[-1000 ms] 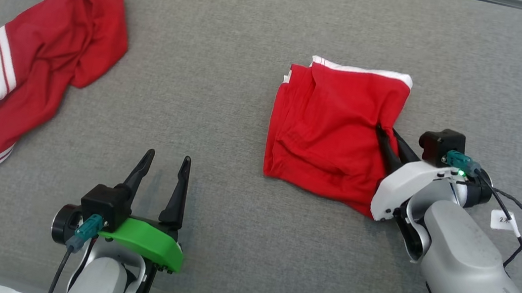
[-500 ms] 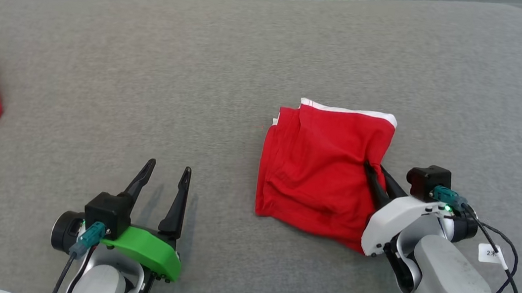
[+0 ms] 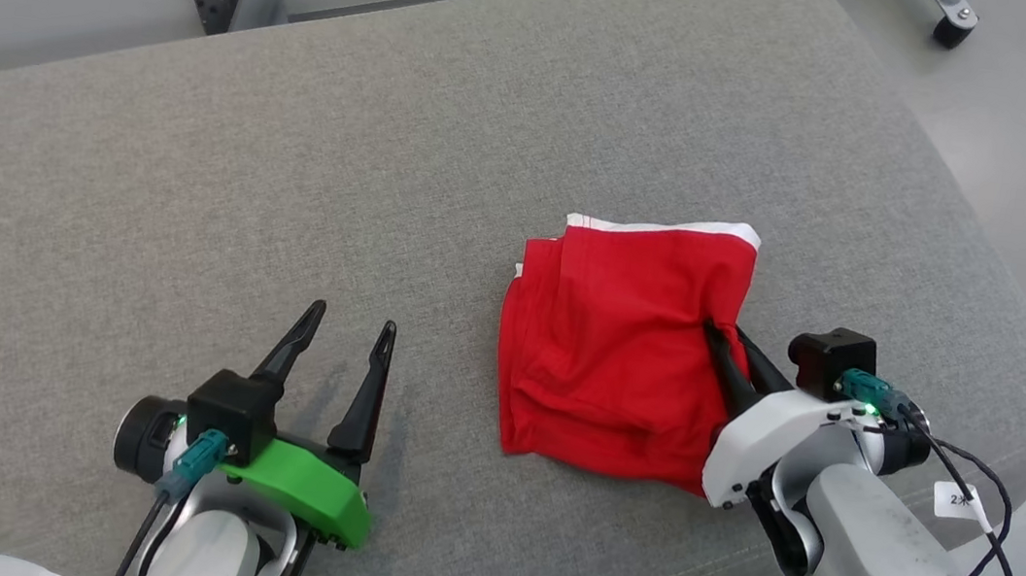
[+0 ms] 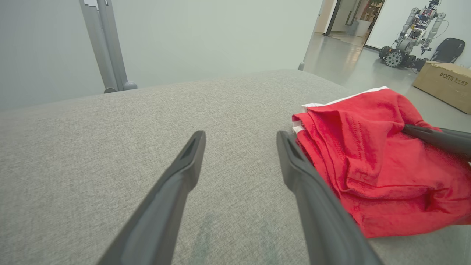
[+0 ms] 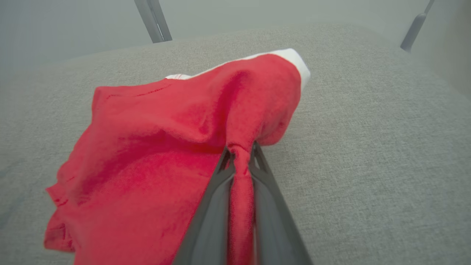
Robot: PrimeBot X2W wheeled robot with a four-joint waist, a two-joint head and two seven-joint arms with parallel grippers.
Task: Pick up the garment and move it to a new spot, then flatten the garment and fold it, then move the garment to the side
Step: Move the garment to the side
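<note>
The robot has swung right, its right hand (image 3: 725, 334) still clenched on the folded red garment (image 3: 612, 359), now near the grey cushion's (image 3: 391, 165) right edge, left hand (image 3: 351, 317) released: seemingly the final sideways move.

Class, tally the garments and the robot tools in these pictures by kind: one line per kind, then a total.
Folded red fabric garment with white band: 1
Dark two-fingered robot tools: 2 (left tool open, right tool shut on the garment)
Total: 3
</note>
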